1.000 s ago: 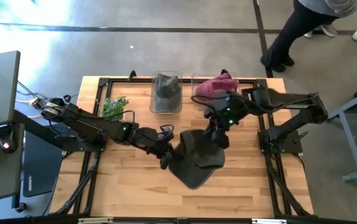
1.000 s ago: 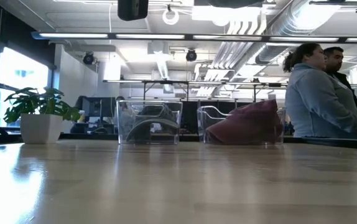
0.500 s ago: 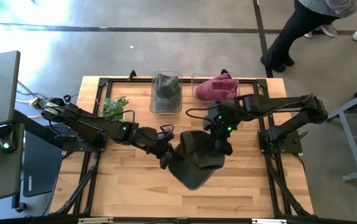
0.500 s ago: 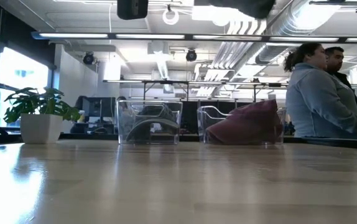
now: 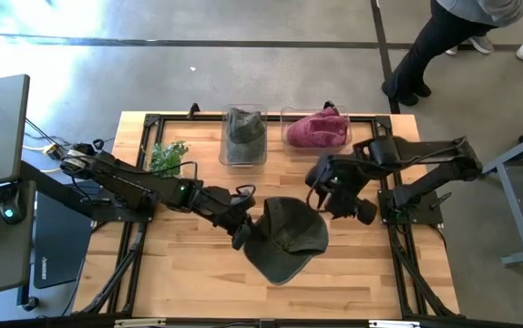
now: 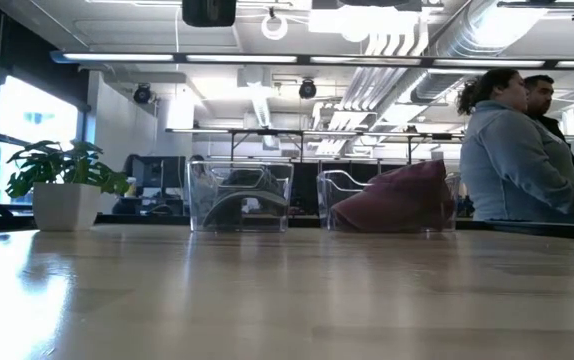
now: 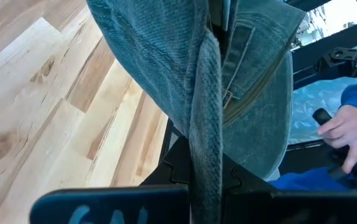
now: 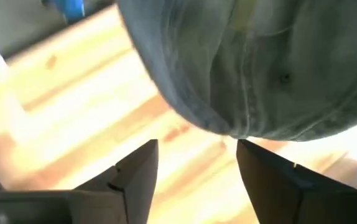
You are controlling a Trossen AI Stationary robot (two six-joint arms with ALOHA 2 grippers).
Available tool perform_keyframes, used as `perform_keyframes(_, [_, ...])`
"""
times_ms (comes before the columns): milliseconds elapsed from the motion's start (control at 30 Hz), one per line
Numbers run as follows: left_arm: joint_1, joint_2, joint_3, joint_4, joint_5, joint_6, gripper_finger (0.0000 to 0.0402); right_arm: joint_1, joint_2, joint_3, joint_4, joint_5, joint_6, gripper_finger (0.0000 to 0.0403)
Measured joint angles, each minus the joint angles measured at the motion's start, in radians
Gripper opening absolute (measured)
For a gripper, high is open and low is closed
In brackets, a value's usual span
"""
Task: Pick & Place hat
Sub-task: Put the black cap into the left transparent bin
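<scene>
From above, the left pincer [image 5: 240, 239] is clamped on the edge of the dark hat [image 5: 287, 239], which hangs over the middle of the table [image 5: 189, 282], a little toward the near edge. The right pincer [image 5: 345, 211] is just beside the hat on its right side, with its fingers apart and not touching the cloth. At the far edge of the table stand two clear bins: one [image 5: 242, 137] holds a grey hat, the other [image 5: 315, 129] holds a dark red hat. A small green plant [image 5: 167, 156] stands near the far left corner. A person's legs [image 5: 425, 50] show on the floor beyond the far right corner.

From table height, the wooden table [image 6: 287, 300] fills the lower part. At its far edge are the potted plant [image 6: 65, 185], the clear bin with the grey hat [image 6: 239, 195] and the bin with the dark red hat [image 6: 392, 200]. Two people [image 6: 522, 150] stand behind the table on the right. The pincers and the dark hat are not seen here, except for dark parts at the top edge.

In the left wrist view, a fold of the denim hat [image 7: 228, 81] is pinched between the closed fingers [image 7: 185, 180], above the wood. A person's hand [image 7: 346, 127] shows farther off.

In the right wrist view, the two fingers [image 8: 135, 174] stand apart with the hat [image 8: 259, 68] beyond them, not between them.
</scene>
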Motion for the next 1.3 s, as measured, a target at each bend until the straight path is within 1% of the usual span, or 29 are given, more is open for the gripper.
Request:
perform_keyframes(100, [0.0,0.0,0.0,-0.001,0.0,0.0,0.0,0.036,-0.005,-0.027,0.024,0.059,-0.093,0.0224])
perform_keyframes(200, [0.0,0.0,0.0,-0.001,-0.002,-0.005,0.0,0.085,-0.016,-0.05,0.065,0.101,-0.154,0.0226])
perform_keyframes(367, [0.0,0.0,0.0,0.0,-0.003,-0.01,0.0,0.165,-0.016,-0.064,0.117,0.202,-0.218,0.0218])
perform_keyframes(500, [0.0,0.0,0.0,0.0,-0.003,-0.009,0.0,0.206,-0.017,-0.064,0.182,0.259,-0.218,0.0203])
perform_keyframes(600, [0.0,0.0,0.0,-0.001,-0.002,-0.002,0.0,0.215,-0.012,-0.064,0.199,0.263,-0.158,0.0184])
perform_keyframes(667, [0.0,0.0,0.0,-0.001,-0.003,0.001,0.0,0.214,-0.005,-0.064,0.195,0.251,-0.123,0.0162])
perform_keyframes(767, [0.0,0.0,0.0,-0.002,-0.003,0.013,0.0,0.221,0.009,-0.064,0.191,0.23,-0.073,0.0112])
perform_keyframes(900, [0.0,0.0,0.0,-0.005,-0.003,0.033,0.0,0.242,0.028,-0.064,0.176,0.187,0.002,0.0026])
perform_keyframes(933, [0.0,0.0,0.0,-0.012,-0.003,0.035,0.0002,0.248,0.031,-0.064,0.176,0.179,0.027,0.0014])
perform_keyframes(1000, [0.0,0.0,0.0,-0.03,-0.01,0.049,0.0009,0.256,0.031,-0.064,0.182,0.157,0.105,0.0011])
perform_keyframes(1067, [0.001,0.0,0.0,-0.064,-0.016,0.102,0.0027,0.257,0.03,-0.064,0.189,0.094,0.221,0.0012])
perform_keyframes(1167, [0.027,0.0,0.0,-0.172,-0.018,0.162,0.0073,0.246,0.031,-0.064,0.189,-0.022,0.384,0.0004])
perform_keyframes(1233, [0.056,0.0,0.0,-0.281,-0.006,0.196,0.0111,0.237,0.041,-0.063,0.189,-0.044,0.49,0.0005])
perform_keyframes(1300, [0.092,0.0,0.0,-0.398,0.015,0.239,0.0149,0.219,0.062,-0.063,0.177,-0.044,0.579,0.0003])
